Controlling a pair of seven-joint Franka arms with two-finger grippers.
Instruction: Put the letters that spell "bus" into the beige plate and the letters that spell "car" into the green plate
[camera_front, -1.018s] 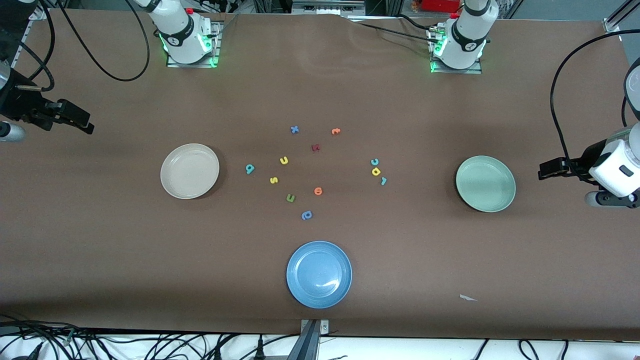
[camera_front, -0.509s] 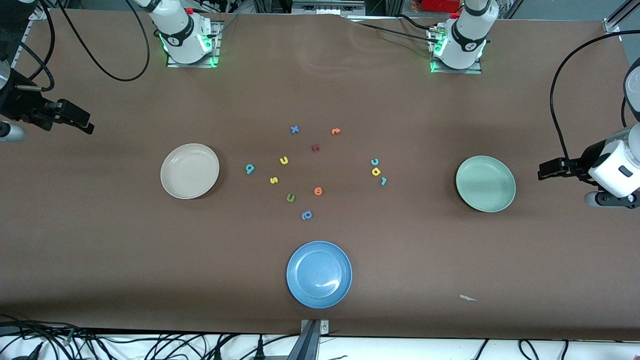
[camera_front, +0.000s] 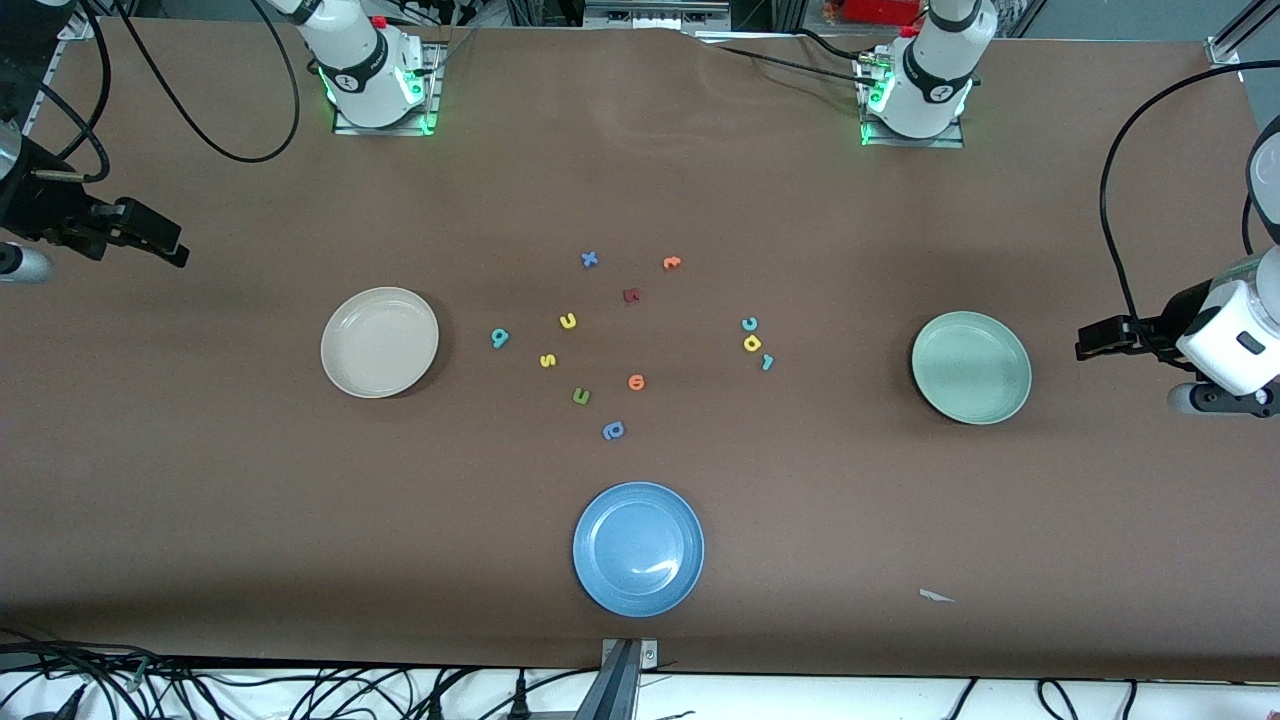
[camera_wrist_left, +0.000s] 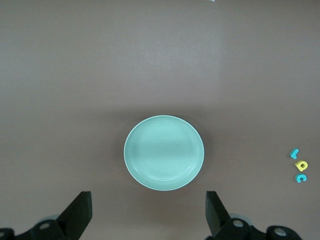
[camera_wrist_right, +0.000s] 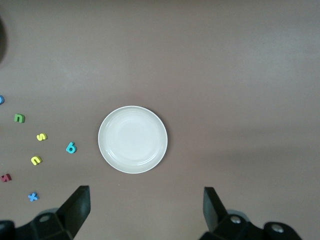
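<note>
Two open, empty grippers wait: left gripper, right gripper. For the round beige plate, take its nearest letter, the teal foam b, gripping squarely from above.

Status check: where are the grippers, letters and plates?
Left gripper open, high above green plate. Right gripper open above beige plate. All letters on table, both plates bare.

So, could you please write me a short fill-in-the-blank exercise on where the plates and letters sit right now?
1. The plate nearest the front camera is the ____ plate.
2. The teal c, yellow a and teal r lie closest to the ____ plate.
3. The beige plate holds ____ letters.
4. The left gripper and right gripper are both ____.

Missing words: blue; green; no; open
</note>
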